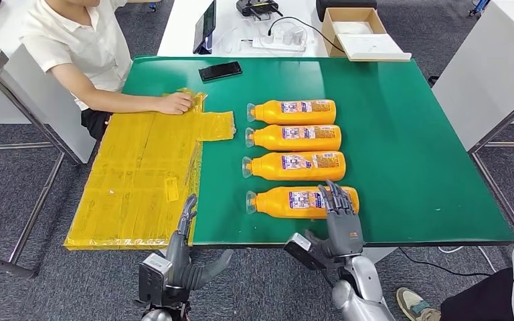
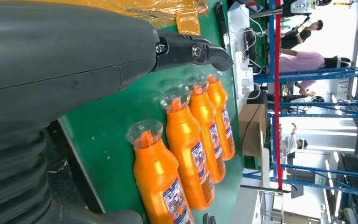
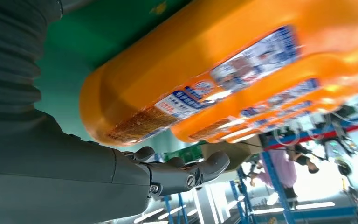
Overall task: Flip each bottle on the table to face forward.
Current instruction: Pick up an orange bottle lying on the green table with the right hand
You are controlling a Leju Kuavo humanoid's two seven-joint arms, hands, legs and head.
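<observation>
Several orange bottles lie in a row on the green table (image 1: 415,147), clear caps pointing left and printed labels facing up. The nearest bottle (image 1: 294,202) lies close to the front edge. My right hand (image 1: 343,224) reaches in over that edge with its fingers stretched flat above the bottle's base end; in the right wrist view the fingers (image 3: 182,175) stay apart from the bottle (image 3: 205,70). My left hand (image 1: 184,251) is held open above the yellow sheet's front right corner, holding nothing. The left wrist view shows the bottle row (image 2: 161,182) past one finger (image 2: 191,51).
A crinkled yellow plastic sheet (image 1: 140,174) covers the table's left part and hangs over its edge; a seated person's hand (image 1: 174,103) rests on its far corner. A black phone (image 1: 220,71) lies at the back. A cardboard box (image 1: 355,30) and power strip (image 1: 278,43) sit on the white table behind.
</observation>
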